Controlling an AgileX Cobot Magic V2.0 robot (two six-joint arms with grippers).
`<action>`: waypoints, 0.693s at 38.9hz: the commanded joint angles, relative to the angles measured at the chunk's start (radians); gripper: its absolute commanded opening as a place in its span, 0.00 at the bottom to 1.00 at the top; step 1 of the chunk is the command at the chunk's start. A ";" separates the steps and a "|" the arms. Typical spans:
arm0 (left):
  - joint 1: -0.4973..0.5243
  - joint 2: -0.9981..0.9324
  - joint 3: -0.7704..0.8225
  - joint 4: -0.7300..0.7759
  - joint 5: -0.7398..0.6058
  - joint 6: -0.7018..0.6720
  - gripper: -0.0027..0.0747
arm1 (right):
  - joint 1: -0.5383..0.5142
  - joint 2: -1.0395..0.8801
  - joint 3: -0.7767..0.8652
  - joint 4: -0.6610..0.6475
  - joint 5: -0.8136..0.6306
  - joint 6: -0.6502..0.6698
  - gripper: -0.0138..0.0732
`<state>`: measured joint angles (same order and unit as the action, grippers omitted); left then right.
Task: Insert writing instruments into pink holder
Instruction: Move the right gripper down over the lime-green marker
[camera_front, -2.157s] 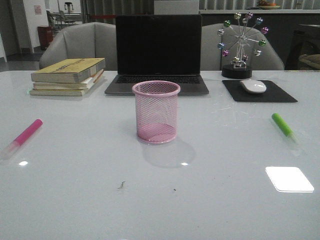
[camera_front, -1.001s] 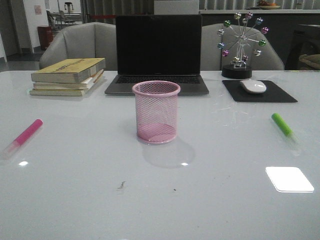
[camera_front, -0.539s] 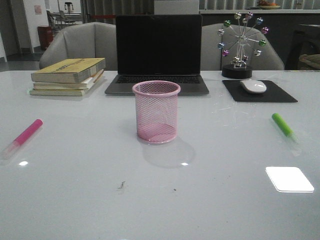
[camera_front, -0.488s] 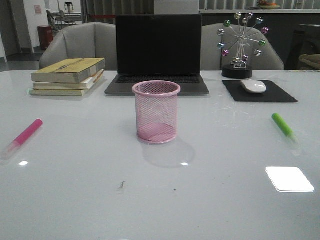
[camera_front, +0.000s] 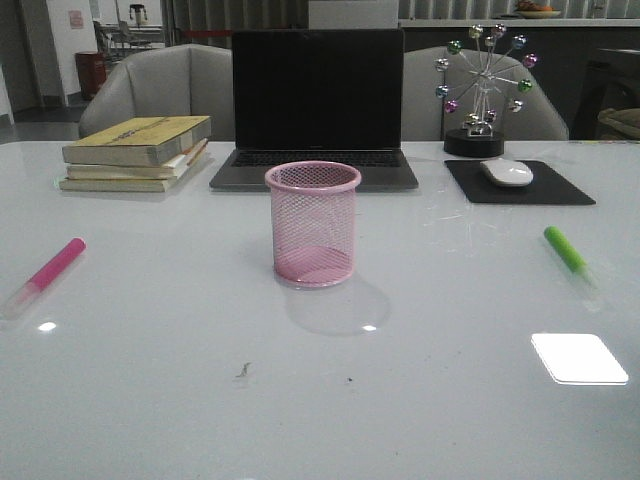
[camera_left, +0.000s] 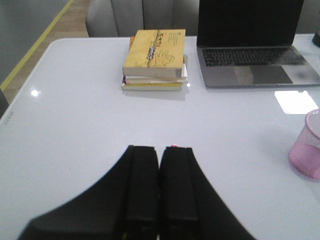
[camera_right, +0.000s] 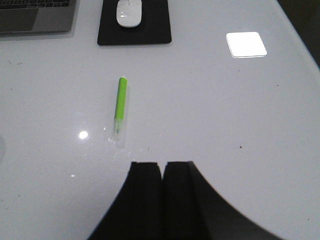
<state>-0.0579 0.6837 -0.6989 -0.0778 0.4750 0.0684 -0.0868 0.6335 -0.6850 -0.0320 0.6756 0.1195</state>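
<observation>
You have a glossy white table (camera_front: 150, 400) in front of you, with an open dark-screened laptop (camera_front: 316, 100) at its far middle and a stack of yellow-covered books (camera_front: 137, 152) to the far left; the cover writing is too small to read. The pink wire-mesh cylindrical holder (camera_front: 312, 224) stands upright at centre, empty. The magenta pink highlighter (camera_front: 50, 270) lies flat well to its left, the bright green highlighter (camera_front: 568, 252) well to its right. Your left gripper (camera_left: 159, 187) and right gripper (camera_right: 162, 200) are both clenched, fingers pressed together on nothing, above the table.
</observation>
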 joint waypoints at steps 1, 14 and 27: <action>-0.004 0.023 -0.033 -0.027 -0.035 -0.003 0.16 | 0.002 0.008 -0.027 0.011 -0.065 -0.002 0.20; -0.004 0.042 -0.033 -0.129 -0.022 -0.003 0.17 | 0.002 0.008 -0.027 0.032 -0.045 -0.005 0.22; -0.004 0.042 -0.033 -0.129 -0.021 -0.003 0.41 | 0.002 0.008 -0.027 0.032 -0.026 -0.005 0.61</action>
<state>-0.0579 0.7236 -0.6989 -0.1897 0.5239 0.0684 -0.0868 0.6350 -0.6850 0.0000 0.7146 0.1195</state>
